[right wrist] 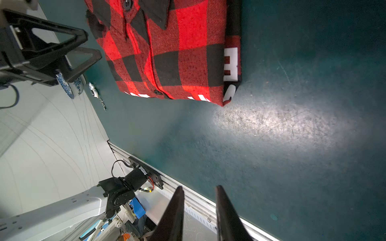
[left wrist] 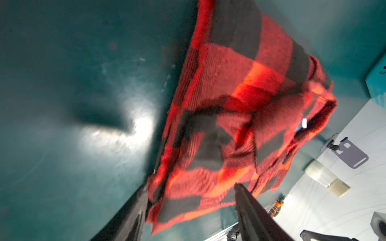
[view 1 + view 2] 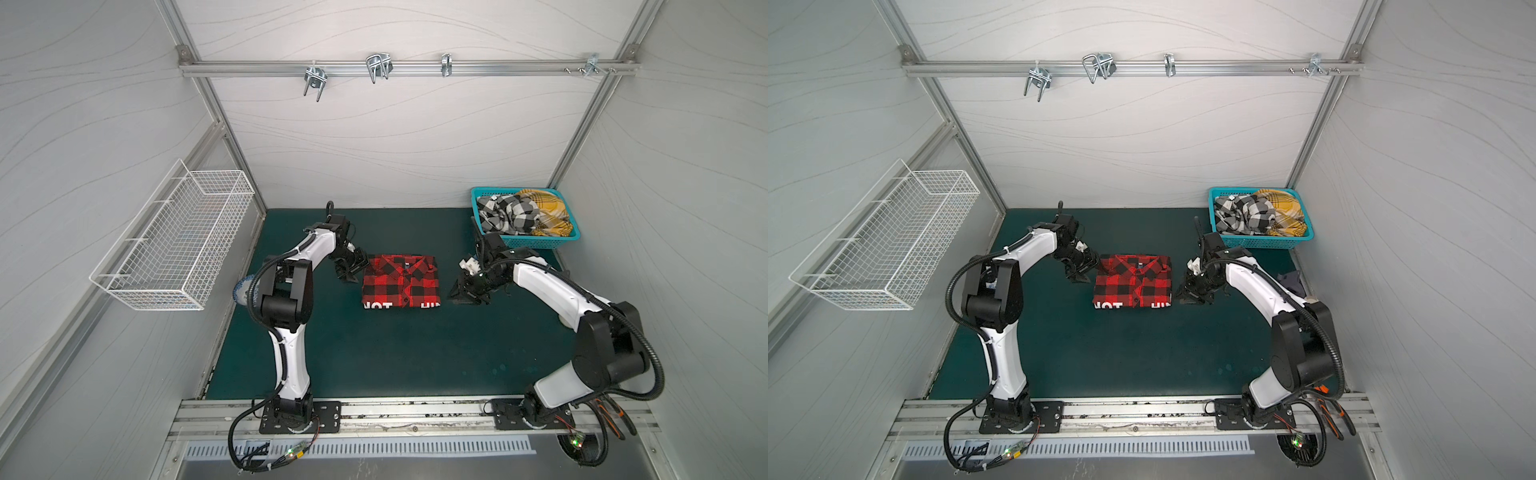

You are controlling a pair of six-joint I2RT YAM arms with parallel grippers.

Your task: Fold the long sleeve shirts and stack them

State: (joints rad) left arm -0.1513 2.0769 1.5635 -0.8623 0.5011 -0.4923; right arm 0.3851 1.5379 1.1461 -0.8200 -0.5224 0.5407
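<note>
The red-and-black shirt (image 3: 401, 282) lies folded into a neat rectangle in the middle of the green tabletop (image 3: 395, 353). Its collar points to the far side, and parts of the white block letters show along its near edge.

The left tool (image 3: 348, 272) sits just beside the shirt's far-left corner. In the left wrist view its jaws stand well apart. The blurred edge of the red fabric shows between them, but they do not pinch it.

The right tool (image 3: 461, 293) is low over the tabletop to the right of the shirt, clear of its right edge. The right wrist view shows its two fingers (image 1: 179, 208) with a narrow gap between them. Only bare green surface lies beyond them, and they hold nothing.

A teal basket (image 3: 528, 241) stands at the far right of the tabletop. The other two shirts lie crumpled in it, the black-and-white shirt (image 3: 509, 212) on the left and the mustard plaid shirt (image 3: 544, 208) on the right, touching each other. A white wire basket (image 3: 174, 241) hangs on the left wall.
</note>
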